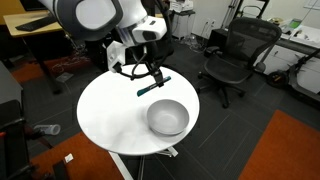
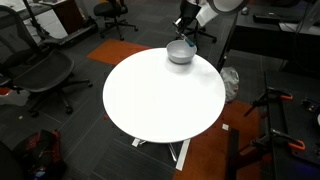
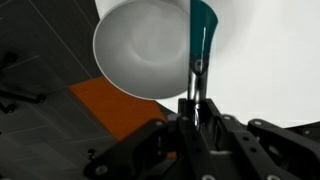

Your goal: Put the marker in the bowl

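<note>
Marker (image 1: 152, 85) is clamped between my closed jaws, held clear of the white bench (image 1: 110, 115) and lying roughly level. The grey-white bowl (image 1: 167, 118) stands on the bench just below and to one side of the jaws. In the wrist view the marker's teal end reaches ahead of the jaws along the bowl's rim.
</note>
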Robot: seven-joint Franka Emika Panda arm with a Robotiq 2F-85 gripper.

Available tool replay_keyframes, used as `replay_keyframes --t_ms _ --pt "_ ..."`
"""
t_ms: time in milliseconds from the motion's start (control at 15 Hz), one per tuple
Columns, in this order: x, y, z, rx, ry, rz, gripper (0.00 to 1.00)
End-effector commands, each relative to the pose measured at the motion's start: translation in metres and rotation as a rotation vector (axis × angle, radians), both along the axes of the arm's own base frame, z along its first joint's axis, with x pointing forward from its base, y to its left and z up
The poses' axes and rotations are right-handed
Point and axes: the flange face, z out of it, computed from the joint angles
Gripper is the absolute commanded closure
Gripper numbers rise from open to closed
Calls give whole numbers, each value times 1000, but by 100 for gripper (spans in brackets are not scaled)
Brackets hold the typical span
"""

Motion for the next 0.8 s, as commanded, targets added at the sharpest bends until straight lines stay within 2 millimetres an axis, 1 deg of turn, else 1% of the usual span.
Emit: replay_keyframes --t_ms 0,200,333,533,733 --pt "20 -18 15 -22 37 -48 95" --pt "30 -30 19 -18 90 -64 95" --pt "37 -40 16 -22 114 -77 95" --pt "44 -51 8 -10 129 -92 95" --pt "50 -58 -5 1 143 -108 95"
